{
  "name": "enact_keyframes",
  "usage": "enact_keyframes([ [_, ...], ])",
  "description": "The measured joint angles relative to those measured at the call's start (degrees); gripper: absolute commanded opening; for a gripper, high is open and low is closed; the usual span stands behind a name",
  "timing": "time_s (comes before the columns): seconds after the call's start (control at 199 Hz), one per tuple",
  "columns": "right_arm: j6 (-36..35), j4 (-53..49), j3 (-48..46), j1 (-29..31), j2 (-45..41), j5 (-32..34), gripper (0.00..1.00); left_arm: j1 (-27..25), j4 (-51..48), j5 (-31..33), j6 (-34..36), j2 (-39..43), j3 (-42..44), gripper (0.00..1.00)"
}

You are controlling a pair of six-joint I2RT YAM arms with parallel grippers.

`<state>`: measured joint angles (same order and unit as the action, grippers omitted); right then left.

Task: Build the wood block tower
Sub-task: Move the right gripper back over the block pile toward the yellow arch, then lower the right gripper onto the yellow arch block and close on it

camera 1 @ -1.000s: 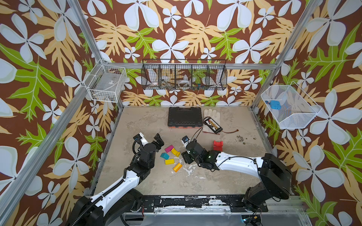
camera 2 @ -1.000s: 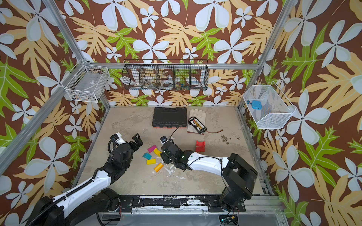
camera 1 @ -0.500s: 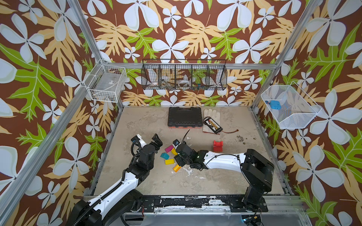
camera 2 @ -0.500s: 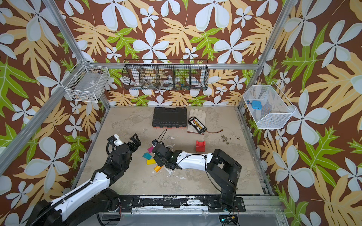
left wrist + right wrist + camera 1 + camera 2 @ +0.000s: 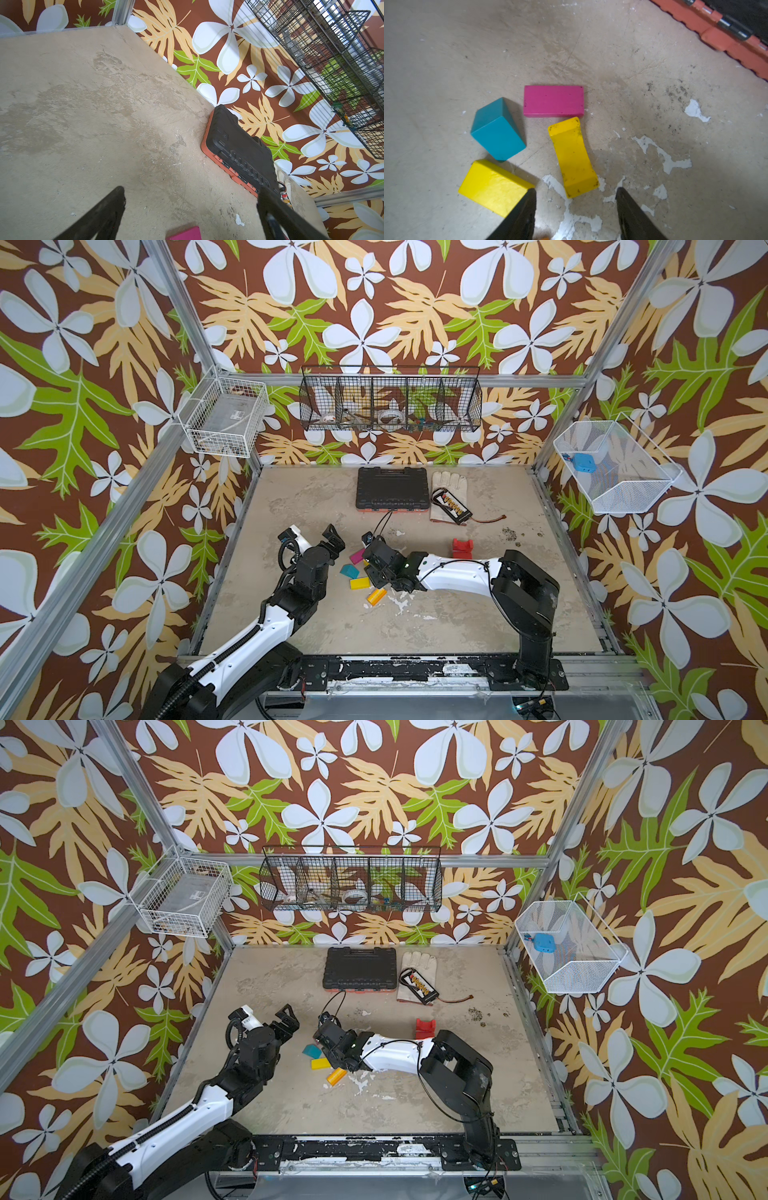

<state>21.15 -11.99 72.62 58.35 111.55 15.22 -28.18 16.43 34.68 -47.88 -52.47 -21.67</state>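
Loose wood blocks lie flat on the floor; no tower is in view. The right wrist view shows a magenta brick (image 5: 553, 101), a teal wedge (image 5: 497, 128), a yellow brick (image 5: 492, 187) and a yellow arch (image 5: 573, 158). My right gripper (image 5: 575, 190) hovers open over them, nothing between its fingers, the arch's end just ahead. In both top views an orange cylinder (image 5: 376, 596) lies nearer the front and a red arch (image 5: 462, 547) sits apart on the right. My left gripper (image 5: 330, 540) stands wide open and empty beside the magenta brick (image 5: 184, 233).
A black tool case (image 5: 392, 489) lies at the back, with a pale glove (image 5: 446, 485) and a battery pack (image 5: 451, 501) to its right. Wire baskets (image 5: 390, 400) hang on the walls. White paint flakes (image 5: 662, 153) mark the floor near the blocks.
My right gripper has swung left over the block cluster and its jaws have narrowed a little. The left gripper has barely shifted and stays wide open.
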Motion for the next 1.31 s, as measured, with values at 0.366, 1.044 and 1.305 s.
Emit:
enact_keyframes([
  [0.366, 3.7, -4.3, -0.4, -3.8, 1.2, 1.3, 0.53, 0.0, 0.1, 0.0, 0.0, 0.0, 0.0, 1.0],
  [1.044, 4.9, -4.4, 2.7, -5.4, -2.1, -1.5, 0.54, 0.0, 0.2, -0.2, 0.0, 0.0, 0.3, 1.0],
  [1.305, 4.3, -5.6, 9.0, -5.6, 4.3, -5.1, 0.44, 0.0, 0.2, 0.0, 0.0, 0.8, 0.4, 1.0],
])
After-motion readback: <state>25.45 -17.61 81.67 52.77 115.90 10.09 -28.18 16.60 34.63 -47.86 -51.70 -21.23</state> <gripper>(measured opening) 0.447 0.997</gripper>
